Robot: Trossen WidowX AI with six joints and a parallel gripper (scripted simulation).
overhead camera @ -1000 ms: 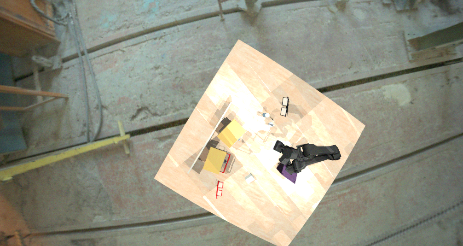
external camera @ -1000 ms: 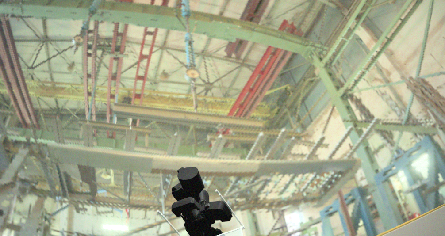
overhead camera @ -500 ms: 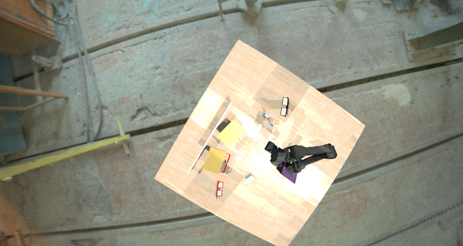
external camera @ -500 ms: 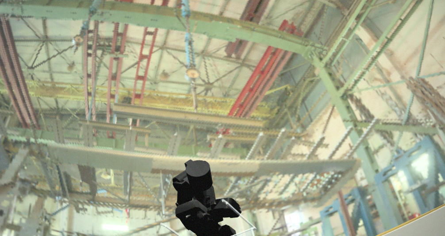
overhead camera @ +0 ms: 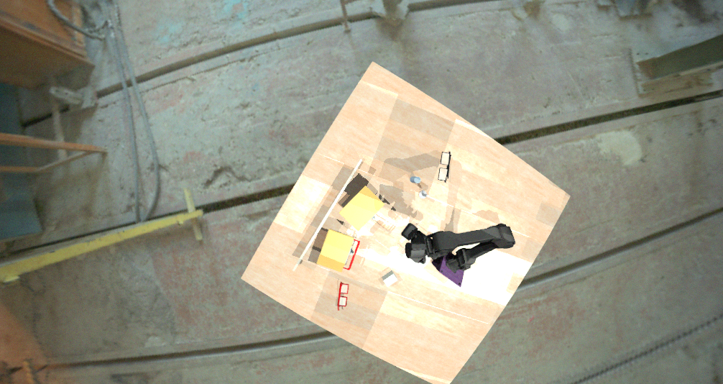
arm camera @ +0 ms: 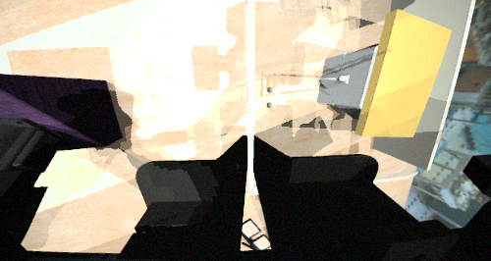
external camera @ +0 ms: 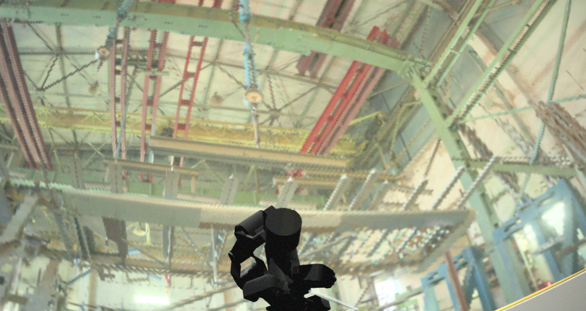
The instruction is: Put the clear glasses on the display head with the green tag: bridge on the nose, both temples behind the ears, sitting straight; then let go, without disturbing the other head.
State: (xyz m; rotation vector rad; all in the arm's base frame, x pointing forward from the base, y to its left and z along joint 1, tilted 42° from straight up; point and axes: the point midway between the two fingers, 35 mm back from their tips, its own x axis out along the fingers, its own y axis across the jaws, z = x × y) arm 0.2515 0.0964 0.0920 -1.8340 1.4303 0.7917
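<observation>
Your gripper's [overhead camera: 409, 241] [external camera: 307, 294] [arm camera: 250, 138] fingers are clamped on the clear glasses [arm camera: 250, 78], with only a narrow gap between them. In the wrist view, the pale frame runs as a long upright strip from the fingertips, and two small round pads show beside it. The glasses are off the grey head [overhead camera: 361, 208] [arm camera: 346, 82], which has a yellow top; in the top view, you have the gripper to its right and slightly lower. You can see a small white nose and a speck of green on this head in the wrist view, but the tag is too small to read clearly.

From the grey head, the second head [overhead camera: 335, 250] is just beside it, lower left in the top view, wearing red glasses [overhead camera: 353, 256] at its front. A pale panel [overhead camera: 328, 214] [arm camera: 434, 136] stands behind the grey head. Loose red glasses [overhead camera: 342, 295] lie below it, past the second head, and a small white block [overhead camera: 390, 277] sits to its lower right.

Look well to the right of the grey head for the purple block [overhead camera: 451, 272] [arm camera: 54, 107], beneath part of your black arm [overhead camera: 470, 237] [external camera: 282, 247]. Black-framed glasses [overhead camera: 444, 166] [arm camera: 256, 235] lie to the head's upper right, on the wooden table top [overhead camera: 404, 331] [arm camera: 88, 220].
</observation>
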